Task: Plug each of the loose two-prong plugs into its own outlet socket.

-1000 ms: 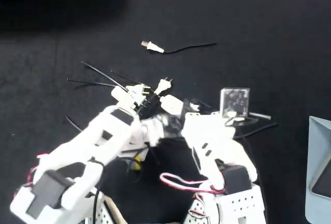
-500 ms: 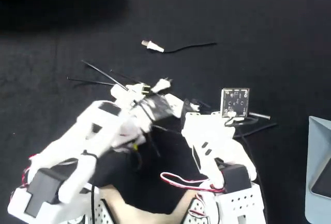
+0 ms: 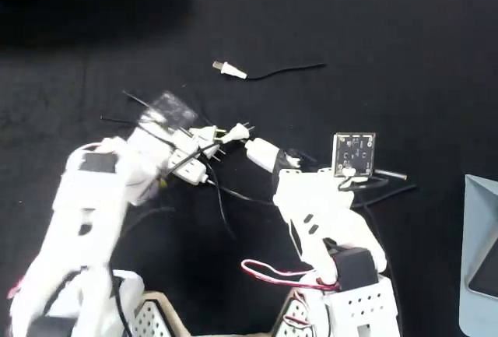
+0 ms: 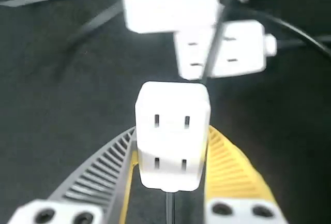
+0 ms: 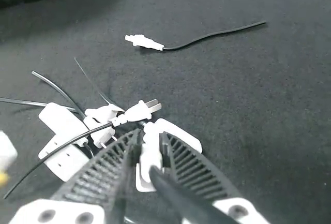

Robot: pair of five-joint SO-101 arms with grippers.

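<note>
On the table [image 3: 405, 64], left of centre, the left pincer [image 4: 172, 131], clamped on a white outlet socket [image 4: 172, 146], has swung outward from the right pincer [image 5: 150, 138], which grips a second socket [image 5: 181, 135] beside a loose plug [image 5: 138, 112]; nothing mated yet, far plug [image 3: 229, 69] untouched.

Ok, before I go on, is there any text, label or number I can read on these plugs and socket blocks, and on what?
None readable.
Socket block in the left tool: plain white, only slots.
Socket piece in the right tool: no print visible.
Square card on the table: dark pattern, too small to read.
</note>
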